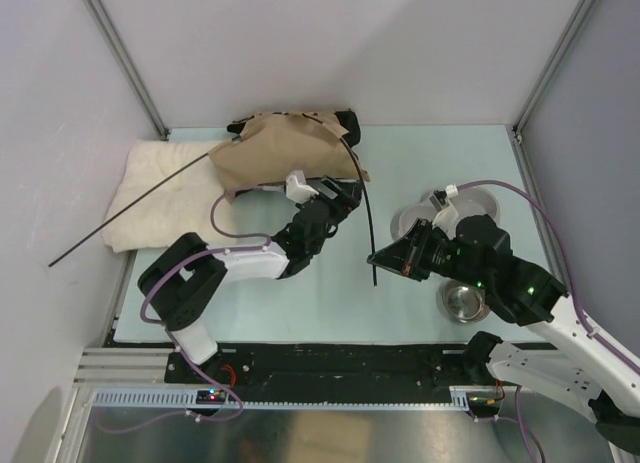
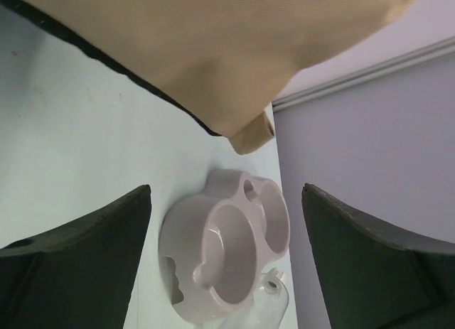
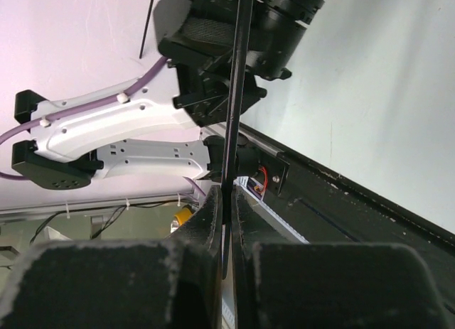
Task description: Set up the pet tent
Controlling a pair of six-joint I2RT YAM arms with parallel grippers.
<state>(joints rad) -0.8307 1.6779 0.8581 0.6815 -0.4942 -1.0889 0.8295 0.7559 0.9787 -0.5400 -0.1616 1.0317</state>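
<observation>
Tent [image 1: 285,148]: seemingly limp, light cloth, best taken by its thin, springy pole [image 1: 366,215], which the right end effector [image 1: 378,260] pinched; left end effector [image 1: 338,191] gaped wide, empty.

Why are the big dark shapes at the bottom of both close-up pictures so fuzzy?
Left wrist view: the open left gripper sits close to the lens, so its fingers blur while the bowl looks crisp. Right wrist view: the right gripper, shut on the pole, blurs likewise. Top external view: evenly lit, the pet tent sharp.
</observation>
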